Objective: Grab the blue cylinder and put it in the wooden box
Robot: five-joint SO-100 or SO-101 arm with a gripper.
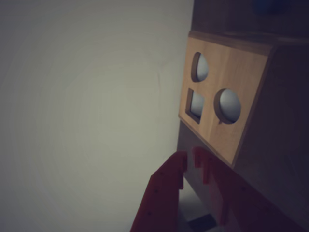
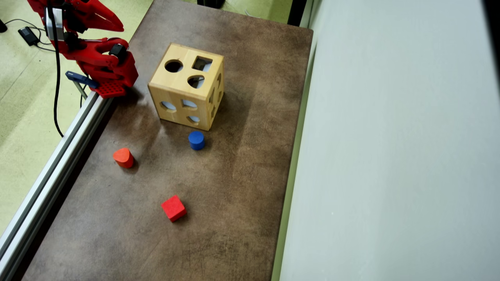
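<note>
Tabletop (image 2: 242,187): mottled brown, edged by pale wall at overhead-view right. Blue cylinder (image 2: 196,140) seen upright, flat-topped, just below wooden box (image 2: 186,90), apart. Gripper (image 1: 189,157) seen with fingertips nearly touching, nothing held.

In the overhead view a mottled brown bench (image 2: 242,187) runs from the upper middle of the frame to the bottom edge, with a metal rail (image 2: 50,171) along its left side and a pale wall on its right. Directly on it stand the wooden box (image 2: 177,84) in the upper middle, the blue cylinder (image 2: 196,140) upright just below the box and apart from it, an orange-red rounded block (image 2: 123,157) to the lower left, and a red cube (image 2: 173,208) lower still, well apart from the others. The dim wrist view shows the box (image 1: 227,104) at the right of the frame, though the bench surface there is too dark to make out clearly.
</note>
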